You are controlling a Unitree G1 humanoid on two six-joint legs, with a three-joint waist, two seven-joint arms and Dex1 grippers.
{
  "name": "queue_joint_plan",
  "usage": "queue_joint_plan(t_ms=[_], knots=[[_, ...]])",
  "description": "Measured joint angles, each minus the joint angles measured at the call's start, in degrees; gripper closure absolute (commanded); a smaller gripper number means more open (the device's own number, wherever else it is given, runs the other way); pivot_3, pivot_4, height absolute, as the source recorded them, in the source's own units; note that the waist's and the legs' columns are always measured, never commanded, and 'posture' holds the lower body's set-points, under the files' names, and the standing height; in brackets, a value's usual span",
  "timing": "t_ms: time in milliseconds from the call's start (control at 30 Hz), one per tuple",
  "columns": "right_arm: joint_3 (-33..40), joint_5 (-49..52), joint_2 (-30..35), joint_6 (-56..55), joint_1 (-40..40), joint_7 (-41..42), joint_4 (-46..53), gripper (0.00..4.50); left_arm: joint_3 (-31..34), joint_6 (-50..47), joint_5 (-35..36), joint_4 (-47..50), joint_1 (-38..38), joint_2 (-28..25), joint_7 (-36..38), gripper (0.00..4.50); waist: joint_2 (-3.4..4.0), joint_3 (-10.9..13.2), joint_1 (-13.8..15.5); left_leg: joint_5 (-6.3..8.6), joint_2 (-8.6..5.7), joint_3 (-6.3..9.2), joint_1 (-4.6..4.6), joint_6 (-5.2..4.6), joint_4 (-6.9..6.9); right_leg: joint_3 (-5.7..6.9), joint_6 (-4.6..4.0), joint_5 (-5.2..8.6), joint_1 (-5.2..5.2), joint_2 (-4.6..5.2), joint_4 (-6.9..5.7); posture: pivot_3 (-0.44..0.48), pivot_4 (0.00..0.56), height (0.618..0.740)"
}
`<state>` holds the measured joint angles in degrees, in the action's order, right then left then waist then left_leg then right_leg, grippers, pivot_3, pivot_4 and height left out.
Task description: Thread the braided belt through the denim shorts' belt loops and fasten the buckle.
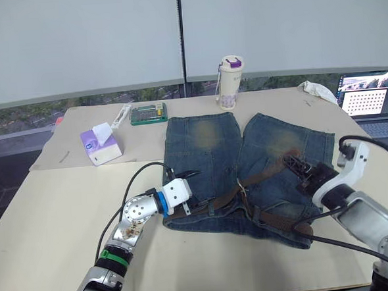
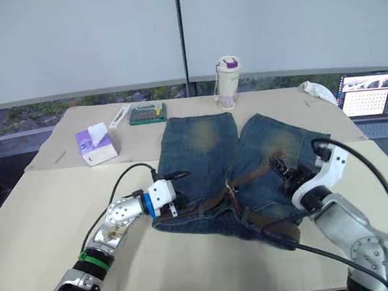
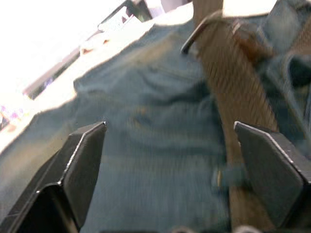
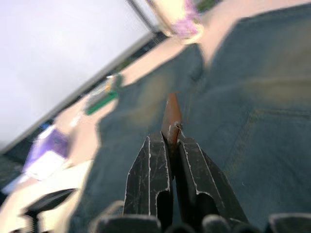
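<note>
Here, the left gripper (image 1: pixel 191 185) is held spread apart at the waistband of the faded blue denim shorts (image 1: pixel 211 151). The dark brown braided belt (image 1: pixel 271 218), judged limp yet grippy, is pinched near its free end by the right gripper (image 4: pixel 171 132).

Nothing here can be read: the open grey laptop (image 1: pixel 370 102) shows a grid of dark marks too small to make out, and the purple tissue pack (image 1: pixel 100 146) carries illegible print.
</note>
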<state>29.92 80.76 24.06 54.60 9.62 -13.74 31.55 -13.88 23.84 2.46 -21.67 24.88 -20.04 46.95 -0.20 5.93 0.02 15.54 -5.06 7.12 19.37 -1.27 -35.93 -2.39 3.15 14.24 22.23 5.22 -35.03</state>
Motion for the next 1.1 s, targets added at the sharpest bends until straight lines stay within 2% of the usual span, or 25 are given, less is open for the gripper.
queue_joint_plan(t_ms=[100, 200, 267, 433, 600, 900, 967, 1033, 1100], knots=[[-3.97, 5.98, 0.08, -2.63, 7.2, -5.41, 0.28, 4.5, 2.21, -1.38, 4.59, 1.74, 0.14, 1.32, 1.08, 0.03, 0.0, 0.0, -0.18, 0.0, 0.02, 0.02, 0.01, 0.0, 0.01, 0.0, 0.0, 0.0, 0.02, 0.03, 0.0, 0.0, 0.15, 0.74], [-11.62, 7.13, -4.23, -5.01, 12.11, -11.44, 0.22, 4.5, 3.75, -8.54, 11.34, 9.69, 0.4, 5.22, 0.79, 0.03, -0.06, 0.03, 0.1, 0.0, 0.02, 0.11, 0.11, 0.0, -0.05, 0.04, 0.0, 0.0, 0.02, 0.09, 0.01, 0.0, 0.15, 0.74], [-14.93, 6.99, -6.24, -6.02, 13.23, -13.62, -0.5, 4.5, 3.69, -11.91, 13.25, 13.17, 1.25, 6.85, 0.21, 0.03, -0.06, 0.03, 0.21, 0.0, -0.01, 0.1, 0.15, -0.01, -0.1, 0.02, 0.0, 0.0, 0.02, 0.11, 0.01, 0.0, 0.15, 0.74], [-18.96, 5.22, -11.82, -10.56, 14.44, -18.14, -2.8, 4.5, 3.16, -17.15, 9.3, 17.27, 2.15, 10.31, -7.27, 0.03, -0.05, 0.0, 0.18, 0.0, -0.03, 0.08, 0.05, -0.01, -0.07, -0.01, 0.0, -0.01, 0.01, 0.05, -0.01, 0.0, 0.15, 0.74], [-20.07, 3.71, -11.83, -12.05, 14.44, -19.09, -2.99, 4.5, 2.41, -18.08, 4.13, 17.42, 2.07, 12.48, -13.7, 1.54, -0.05, 0.0, 0.09, -0.01, -0.03, 0.05, 0.04, 0.01, -0.06, -0.01, 0.0, -0.01, 0.02, 0.0, -0.01, 0.0, 0.15, 0.74], [-20.85, 2.68, -11.65, -13.88, 14.35, -19.64, -2.93, 4.5, 0.69, -18.12, -1.64, 17.83, 1.4, 13.48, -18.33, 4.46, -0.04, 0.0, 0.06, -0.01, -0.03, 0.04, 0.03, 0.0, -0.04, -0.01, -0.01, -0.01, 0.02, 0.01, 0.0, 0.0, 0.15, 0.74], [-21.37, 1.17, -10.43, -13.88, 14.02, -18.89, -2.86, 3.64, 0.35, -19.99, -1.69, 18.27, 1.38, 13.92, -18.61, 4.5, -0.04, 0.0, 0.08, -0.01, -0.03, 0.03, 0.04, 0.0, -0.04, -0.01, 0.0, -0.01, 0.02, 0.01, 0.0, 0.0, 0.15, 0.74], [-21.72, 0.39, -10.06, -14.07, 13.66, -16.13, -2.77, 3.11, 0.43, -24.71, -0.32, 19.68, 1.14, 14.06, -18.49, 4.5, -0.05, 0.0, -0.03, -0.01, -0.01, 0.03, 0.04, 0.0, -0.04, -0.01, 0.0, 0.0, 0.01, -0.03, 0.01, 0.0, 0.15, 0.74], [-22.23, -1.07, -9.8, -14.69, 13.54, -12.73, -2.32, 2.3, 0.56, -30.37, 1.47, 21.02, 0.16, 14.29, -18.01, 4.5, -0.02, -0.01, -0.31, 0.0, -0.01, 0.03, 0.02, 0.0, -0.02, 0.0, 0.0, 0.0, 0.01, -0.04, 0.0, 0.0, 0.15, 0.74]])
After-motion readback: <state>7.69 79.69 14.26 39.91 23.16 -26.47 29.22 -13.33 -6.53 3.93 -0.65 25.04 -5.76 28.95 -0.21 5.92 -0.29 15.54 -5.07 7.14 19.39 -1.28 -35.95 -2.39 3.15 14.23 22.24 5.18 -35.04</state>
